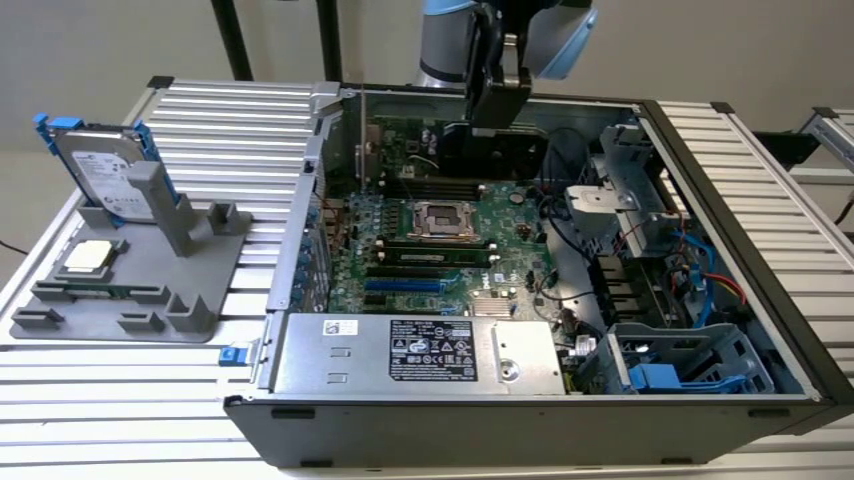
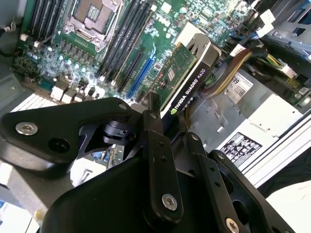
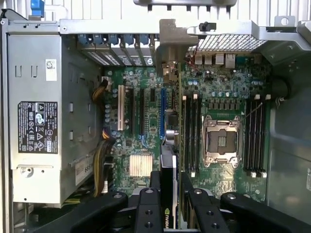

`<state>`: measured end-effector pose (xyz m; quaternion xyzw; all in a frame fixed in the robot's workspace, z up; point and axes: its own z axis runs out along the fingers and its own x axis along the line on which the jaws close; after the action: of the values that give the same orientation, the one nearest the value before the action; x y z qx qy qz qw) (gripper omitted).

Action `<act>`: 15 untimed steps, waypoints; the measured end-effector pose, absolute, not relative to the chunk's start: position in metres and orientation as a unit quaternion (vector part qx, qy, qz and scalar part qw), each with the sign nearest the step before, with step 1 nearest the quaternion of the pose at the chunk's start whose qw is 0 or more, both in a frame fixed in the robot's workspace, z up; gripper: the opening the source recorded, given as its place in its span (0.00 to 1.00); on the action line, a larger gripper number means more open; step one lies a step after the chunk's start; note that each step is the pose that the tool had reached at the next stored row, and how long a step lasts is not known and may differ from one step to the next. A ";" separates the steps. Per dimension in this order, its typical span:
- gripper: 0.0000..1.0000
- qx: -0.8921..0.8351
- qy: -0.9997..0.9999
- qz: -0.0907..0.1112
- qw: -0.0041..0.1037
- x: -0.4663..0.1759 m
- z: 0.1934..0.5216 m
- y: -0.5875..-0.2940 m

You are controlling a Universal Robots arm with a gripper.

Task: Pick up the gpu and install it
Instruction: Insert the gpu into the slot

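Observation:
The gpu (image 2: 187,73) is a green board with a black cooler. My gripper (image 2: 172,124) is shut on it, and the card hangs over the motherboard (image 1: 441,240) inside the open computer case. In the first wrist view I see the gpu (image 3: 170,165) edge-on between my fingers (image 3: 147,204), its silver bracket (image 3: 171,43) reaching the case's rear slot wall. It lies alongside the blue expansion slot (image 3: 162,114) and looks held above the board. In the exterior view the gripper (image 1: 497,100) sits over the far part of the case with the dark card (image 1: 487,150) below it.
A silver power supply (image 1: 414,350) fills the case's near side, with a drive cage (image 1: 681,365) and cables at the exterior view's right. Outside the case, a grey holder (image 1: 134,300) carries a hard drive in a blue frame (image 1: 107,170) and a square CPU chip (image 1: 87,257).

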<state>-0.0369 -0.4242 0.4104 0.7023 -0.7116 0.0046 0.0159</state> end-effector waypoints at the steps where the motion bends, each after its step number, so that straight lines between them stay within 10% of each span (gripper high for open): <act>1: 0.00 0.702 -0.712 0.005 0.016 -0.037 0.410 -0.424; 15: 0.00 0.701 -0.713 0.005 0.016 -0.037 0.406 -0.424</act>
<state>-0.0370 -0.4242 0.4056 0.7014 -0.7126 0.0047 0.0158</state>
